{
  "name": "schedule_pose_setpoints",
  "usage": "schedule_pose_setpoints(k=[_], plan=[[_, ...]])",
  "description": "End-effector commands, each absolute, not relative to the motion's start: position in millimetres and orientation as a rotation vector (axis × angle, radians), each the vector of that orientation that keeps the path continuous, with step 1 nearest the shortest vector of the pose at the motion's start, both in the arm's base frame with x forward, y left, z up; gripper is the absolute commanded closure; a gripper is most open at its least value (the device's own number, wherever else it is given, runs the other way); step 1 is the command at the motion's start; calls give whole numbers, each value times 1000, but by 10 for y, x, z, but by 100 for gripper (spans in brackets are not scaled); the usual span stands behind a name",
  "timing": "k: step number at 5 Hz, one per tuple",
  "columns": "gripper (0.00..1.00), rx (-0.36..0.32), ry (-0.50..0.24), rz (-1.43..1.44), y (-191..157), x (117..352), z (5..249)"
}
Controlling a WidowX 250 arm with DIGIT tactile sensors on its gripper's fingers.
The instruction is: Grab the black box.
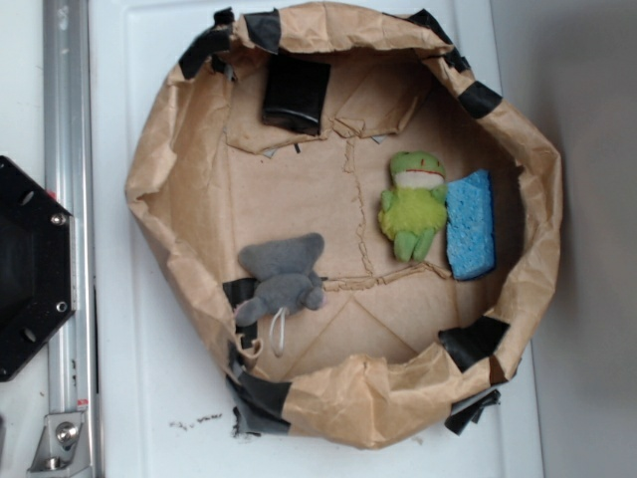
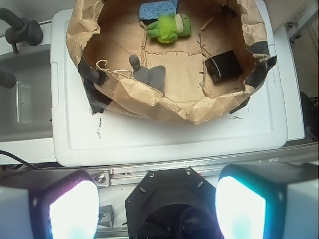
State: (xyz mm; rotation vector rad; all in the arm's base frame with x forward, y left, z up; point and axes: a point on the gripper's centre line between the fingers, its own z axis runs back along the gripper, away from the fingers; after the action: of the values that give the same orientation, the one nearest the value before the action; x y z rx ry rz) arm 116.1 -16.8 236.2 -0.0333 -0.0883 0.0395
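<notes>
Tool point(image 2: 157, 206) is parked back over the robot base, fingers point(image 2: 75, 209) spread wide apart and holding nothing; it sits well short of the paper-walled bin point(image 2: 164, 107), outside the near rim, and isn't visible in the exterior view at all. Black box point(image 2: 225, 65) is ahead of the tool and off to its right, lying flat on the bin floor close to the right-hand wall, with taped paper rim just beside it. It stands well apart from the grey plush toy point(image 2: 149, 73), which lies ahead and slightly left against the near wall, and from the green plush frog point(image 2: 171, 27) and blue sponge point(image 2: 158, 9) at the far end. Judging by the look: box is rigid, glossy, rounded edges, probably light, so expect it to be slippery and to skate or pivot if one finger lands first. I'd grip across the short sides, centred on the body, fingers coming straight down and low on the flanks. Risk: the crumpled wall next to it may foul the outer finger, so the clearance on that side needs checking. Whole approach is still to do; white table point(image 2: 164, 142) lies between tool and bin.
</notes>
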Motion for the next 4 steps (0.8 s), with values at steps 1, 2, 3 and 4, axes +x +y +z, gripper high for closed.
schedule_pose_setpoints(k=[1,2,3,4], plan=[[0,-33,-88,39,-168,1161,2362],[0,-42,-140,175,-22,1661,2374],[0,-49,-156,250,110,2148,2346],[0,-31,-204,442,279,2367,2273]])
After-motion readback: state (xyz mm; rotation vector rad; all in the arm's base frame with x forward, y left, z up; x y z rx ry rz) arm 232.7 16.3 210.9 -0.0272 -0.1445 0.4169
